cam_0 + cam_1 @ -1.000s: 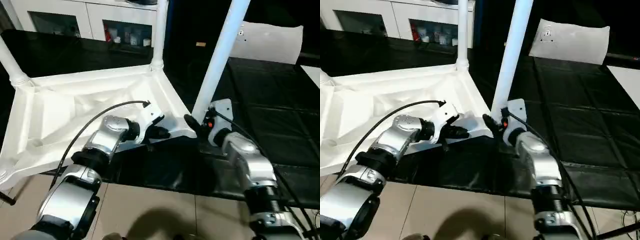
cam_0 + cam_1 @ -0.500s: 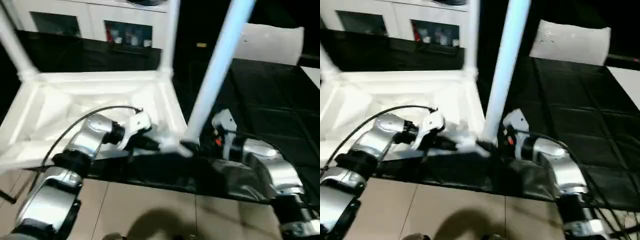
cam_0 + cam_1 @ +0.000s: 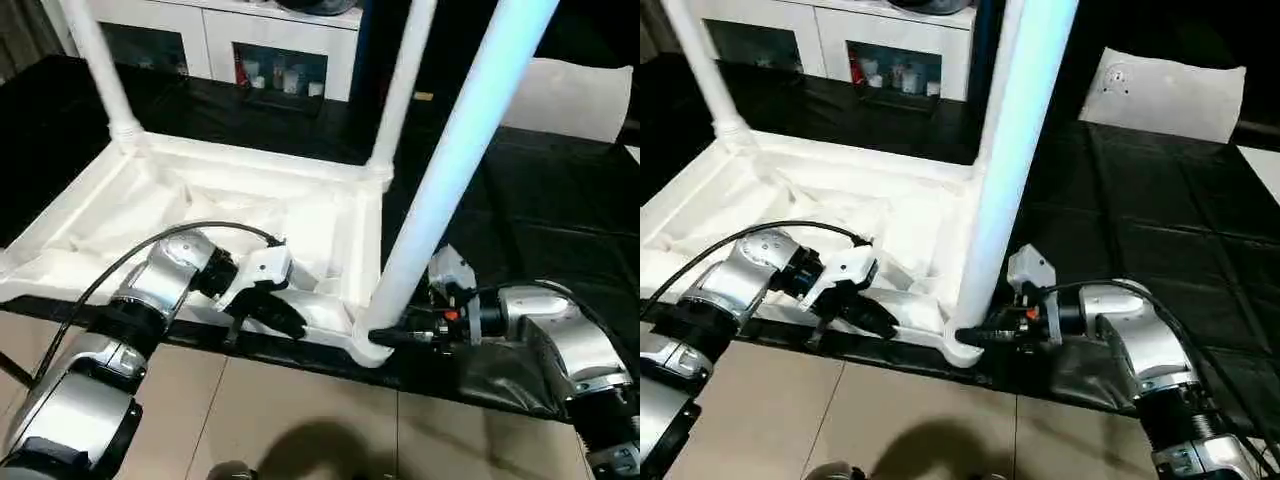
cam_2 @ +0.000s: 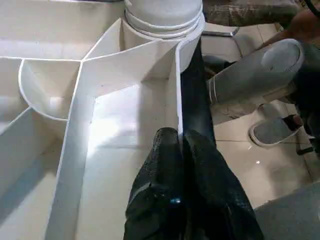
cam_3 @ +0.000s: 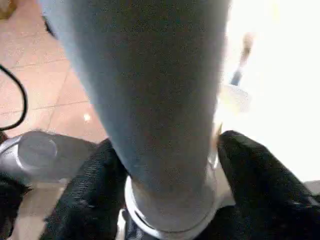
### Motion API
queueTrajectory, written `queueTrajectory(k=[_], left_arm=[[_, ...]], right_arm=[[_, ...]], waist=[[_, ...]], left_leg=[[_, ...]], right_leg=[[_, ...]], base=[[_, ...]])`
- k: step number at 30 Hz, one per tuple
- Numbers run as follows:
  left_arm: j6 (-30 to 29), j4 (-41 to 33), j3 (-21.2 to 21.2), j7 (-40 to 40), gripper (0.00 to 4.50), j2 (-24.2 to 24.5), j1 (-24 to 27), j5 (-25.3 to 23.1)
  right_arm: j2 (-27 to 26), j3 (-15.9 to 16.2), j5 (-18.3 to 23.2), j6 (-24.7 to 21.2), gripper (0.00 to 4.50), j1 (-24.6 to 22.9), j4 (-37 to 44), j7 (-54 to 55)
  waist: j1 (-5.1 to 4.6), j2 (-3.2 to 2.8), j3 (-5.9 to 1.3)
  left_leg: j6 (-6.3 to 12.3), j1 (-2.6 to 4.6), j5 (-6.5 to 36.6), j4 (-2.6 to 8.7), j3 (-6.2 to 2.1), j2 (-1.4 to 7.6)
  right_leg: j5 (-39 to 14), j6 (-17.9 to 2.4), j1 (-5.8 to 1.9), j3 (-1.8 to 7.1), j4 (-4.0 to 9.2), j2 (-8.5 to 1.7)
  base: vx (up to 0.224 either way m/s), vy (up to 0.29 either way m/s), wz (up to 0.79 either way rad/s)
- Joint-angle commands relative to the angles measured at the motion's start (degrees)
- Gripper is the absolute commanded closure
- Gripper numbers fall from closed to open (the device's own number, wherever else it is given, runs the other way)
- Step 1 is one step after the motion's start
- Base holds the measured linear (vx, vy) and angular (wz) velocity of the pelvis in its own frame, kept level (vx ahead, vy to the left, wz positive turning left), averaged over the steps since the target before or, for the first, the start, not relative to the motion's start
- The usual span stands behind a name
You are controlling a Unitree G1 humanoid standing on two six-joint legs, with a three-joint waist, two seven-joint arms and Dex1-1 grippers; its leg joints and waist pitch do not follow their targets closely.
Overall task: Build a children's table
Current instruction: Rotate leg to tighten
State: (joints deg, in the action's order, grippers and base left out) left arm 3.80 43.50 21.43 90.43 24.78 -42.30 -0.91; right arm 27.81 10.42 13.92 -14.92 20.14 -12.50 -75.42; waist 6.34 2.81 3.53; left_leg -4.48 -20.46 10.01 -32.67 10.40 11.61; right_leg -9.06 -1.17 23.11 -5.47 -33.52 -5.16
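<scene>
Silver forearms (image 3: 165, 285) carry black cables, white wrist housings (one red-lit) and black fingers (image 4: 200, 165).

one upturned table top (image 3: 200, 215), three upright legs (image 3: 455, 170), two claws (image 3: 290, 318), one cabinet (image 3: 250, 40), one flat panel (image 3: 1165, 95)
</scene>
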Motion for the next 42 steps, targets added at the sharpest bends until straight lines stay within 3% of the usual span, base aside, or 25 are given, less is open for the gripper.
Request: queueTrajectory(k=[1, 7, 14, 17, 19, 20, 22, 23, 24, 25, 27, 28, 32, 33, 37, 38, 42], left_arm=[[0.66, -1.55, 2.35, 2.07, 4.50, -0.20, -0.84, -0.32], [1.04, -1.13, 2.99, 2.07, 4.50, 0.01, -1.17, 0.35], [-0.59, -0.58, 0.99, 1.60, 4.50, -1.03, -1.19, 0.75], [-4.81, 0.58, -1.90, -5.99, 4.50, -3.95, -1.76, 1.14], [-6.15, 1.80, -3.15, -12.06, 4.50, -5.92, -2.28, 1.38], [-6.15, 1.80, -3.15, -12.06, 4.50, -5.92, -2.28, 1.38], [-9.01, 2.69, -5.21, -19.56, 4.50, -9.10, -3.11, 2.35], [-9.01, 2.69, -5.21, -19.56, 4.50, -9.10, -3.11, 2.35], [-11.24, 3.47, -6.93, -25.18, 4.50, -11.42, -4.03, 3.00], [-11.91, 3.81, -7.54, -27.32, 4.50, -12.20, -4.42, 3.14], [-14.35, 5.38, -10.10, -35.92, 4.50, -15.42, -6.21, 3.75], [-14.36, 5.39, -10.12, -35.97, 4.50, -15.44, -6.22, 3.76], [-16.22, 5.67, -12.15, -43.02, 4.50, -18.43, -7.38, 3.25], [-16.94, 5.22, -12.41, -45.08, 4.50, -19.54, -7.59, 2.73], [-18.20, 4.32, -12.14, -46.06, 4.50, -20.49, -7.38, 1.85], [-18.34, 3.94, -11.85, -45.72, 4.50, -20.58, -7.10, 1.54], [-18.95, 2.44, -9.84, -41.77, 4.50, -19.23, -5.45, 0.57]], right_arm=[[1.00, 0.57, 0.45, 0.21, 1.98, 0.32, 0.40, -1.10], [1.01, 1.18, 1.11, -0.24, 2.43, 0.10, 0.75, -2.25], [0.26, 1.20, 1.77, -2.07, 2.53, -0.83, 1.86, -1.31], [-3.70, 0.23, 1.42, -4.73, 2.54, -1.19, 2.09, 6.00], [-6.73, -0.03, -0.33, -5.12, 2.54, -0.99, 1.19, 11.97], [-6.73, -0.03, -0.33, -5.12, 2.54, -0.99, 1.19, 11.97], [-12.61, -1.49, -1.82, -7.02, 2.54, 0.58, -1.23, 21.94], [-12.61, -1.49, -1.82, -7.02, 2.54, 0.58, -1.23, 21.94], [-16.76, -2.59, -2.18, -8.23, 2.55, 1.83, -2.82, 28.05], [-18.13, -2.90, -2.27, -8.66, 2.55, 2.25, -3.34, 29.97], [-23.54, -3.71, -2.99, -10.10, 2.55, 3.99, -5.59, 37.40], [-23.57, -3.72, -2.99, -10.11, 2.55, 4.00, -5.60, 37.44], [-29.11, -5.39, -3.29, -12.93, 2.55, 6.26, -8.24, 45.46], [-31.47, -6.46, -3.16, -12.89, 2.55, 7.67, -10.05, 48.96], [-33.50, -7.42, -4.60, -11.32, 2.55, 8.85, -11.56, 51.91], [-33.77, -7.63, -4.90, -10.86, 1.99, 8.96, -11.79, 52.36], [-32.82, -8.22, -5.28, -9.07, 1.62, 8.44, -11.43, 51.94]], waist=[[-0.26, -0.03, -3.55], [-0.12, -0.06, -3.57], [-0.19, -0.12, -3.51], [-0.32, -0.12, -3.50], [-0.59, 0.19, -3.27], [-0.70, 0.09, -3.23], [-1.51, -0.01, -2.94], [-1.78, 0.16, -2.99], [-1.86, 0.20, -3.06], [-2.27, 0.15, -2.96], [-2.84, 0.21, -3.13], [-3.10, 0.22, -3.15], [-3.18, 0.17, -3.35], [-3.18, -0.15, -3.52], [-3.16, -0.10, -3.59], [-3.09, -0.07, -3.63], [-3.16, -0.18, -3.42]], left_leg=[[2.37, 0.58, 12.04, 3.55, -0.23, 2.15], [2.64, 0.55, 11.32, 3.50, -0.18, 2.12], [2.32, 0.56, 11.73, 3.56, -0.19, 2.08], [1.83, 0.56, 11.59, 3.55, -0.22, 2.01], [1.05, 0.61, 13.58, 3.63, -0.39, 1.70], [0.84, 0.66, 13.83, 3.70, -0.43, 1.75], [-0.20, 0.78, 16.02, 3.85, -0.66, 1.63], [-0.30, 0.71, 16.43, 3.85, -0.77, 1.47], [-0.17, 0.49, 16.12, 3.91, -0.96, 1.47], [-0.16, 0.77, 16.20, 3.86, -0.80, 1.56], [-0.45, 0.70, 16.38, 3.84, -0.95, 1.45], [-0.20, 0.85, 16.08, 3.76, -0.81, 1.45], [0.48, 0.55, 14.10, 3.83, -0.76, 1.51], [0.54, 0.51, 13.00, 3.80, -0.67, 1.52], [1.34, 0.48, 10.57, 3.67, -0.36, 1.41], [1.76, 0.39, 9.96, 3.66, -0.31, 1.37], [1.94, 0.44, 10.83, 3.86, -0.36, 1.51]], right_leg=[[-17.14, -10.40, -2.89, 3.03, 3.63, -3.60], [-15.63, -10.86, -2.91, 3.04, 3.42, -3.55], [-17.05, -10.22, -2.97, 3.03, 3.69, -3.49], [-16.55, -10.52, -2.86, 3.04, 3.59, -3.54], [-22.14, -8.73, -2.79, 2.88, 4.36, -3.70], [-23.09, -8.38, -2.68, 2.93, 4.39, -3.72], [-27.90, -7.05, -2.27, 2.74, 4.93, -3.74], [-29.40, -6.41, -2.42, 2.54, 5.13, -3.74], [-30.84, -5.10, -2.82, 2.42, 5.38, -3.88], [-30.18, -5.56, -2.08, 2.66, 5.39, -3.82], [-29.97, -5.74, -2.28, 2.47, 5.33, -3.73], [-28.72, -6.18, -2.01, 2.60, 5.33, -3.65], [-23.94, -7.37, -2.36, 2.76, 4.83, -3.58], [-21.51, -8.06, -2.42, 2.92, 4.45, -3.61], [-15.72, -9.56, -2.69, 3.01, 4.05, -3.40], [-14.55, -9.81, -2.83, 3.05, 3.91, -3.41], [-15.69, -9.82, -2.88, 3.02, 4.08, -3.48]], base=[[0.000, 0.000, 0.00], [0.000, 0.000, 0.00], [0.000, 0.000, 0.00], [0.000, 0.000, 0.00], [0.000, 0.000, 0.00], [0.000, 0.000, 0.00], [0.000, 0.000, 0.00], [0.000, 0.000, 0.00], [0.000, 0.000, 0.00], [0.000, 0.000, 0.00], [0.000, 0.000, 0.00], [0.000, 0.000, 0.00], [0.000, 0.000, 0.00], [0.000, 0.000, 0.00], [0.000, 0.000, 0.00], [0.000, 0.000, 0.00], [0.000, 0.000, 0.00]])
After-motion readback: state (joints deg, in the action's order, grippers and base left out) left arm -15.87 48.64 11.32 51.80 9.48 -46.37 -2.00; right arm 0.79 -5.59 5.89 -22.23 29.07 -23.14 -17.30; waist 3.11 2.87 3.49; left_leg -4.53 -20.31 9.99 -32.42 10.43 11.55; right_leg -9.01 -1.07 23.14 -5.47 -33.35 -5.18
